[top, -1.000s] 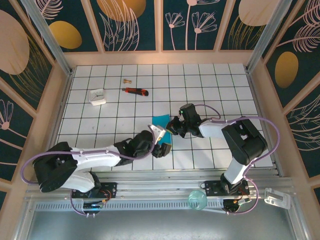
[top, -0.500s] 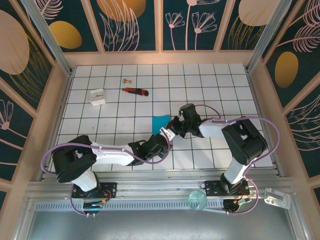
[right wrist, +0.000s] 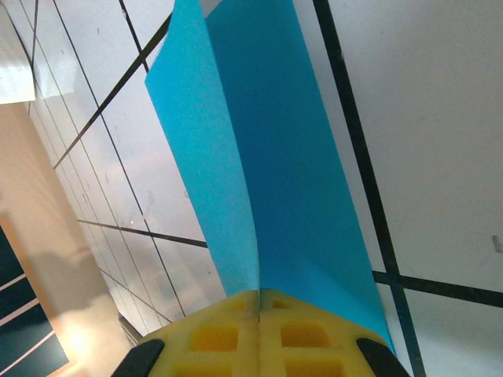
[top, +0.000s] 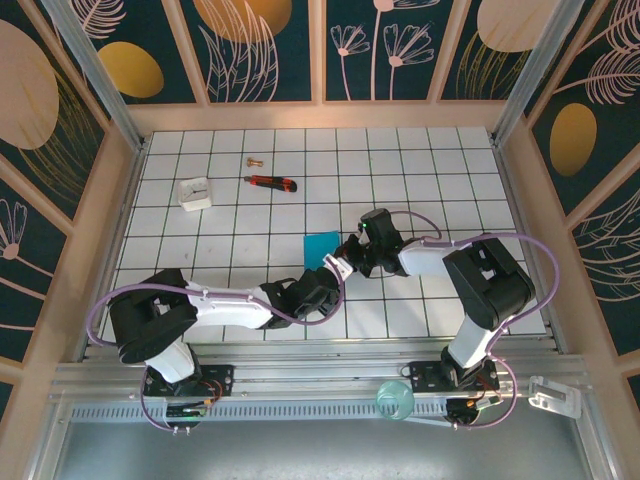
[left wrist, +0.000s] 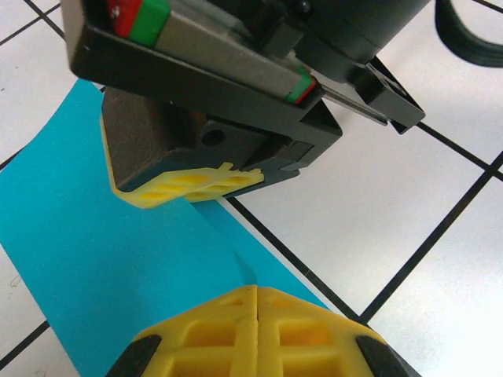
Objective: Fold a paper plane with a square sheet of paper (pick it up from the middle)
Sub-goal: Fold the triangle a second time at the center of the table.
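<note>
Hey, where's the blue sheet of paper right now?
In the top view the sheet of paper sits near the centre of the table, pinched by the left gripper from the near side and the right gripper from the right.

square sheet of paper [left wrist: 118, 259] thin, smooth, matt; fingertips [left wrist: 212, 334] ribbed yellow plastic; table tiles [left wrist: 393, 157] glossy

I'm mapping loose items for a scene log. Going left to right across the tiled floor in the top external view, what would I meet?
white open box → small brass-coloured piece → red-and-black utility knife → teal sheet of paper. The small brass-coloured piece lies beyond the knife's left end.
</note>
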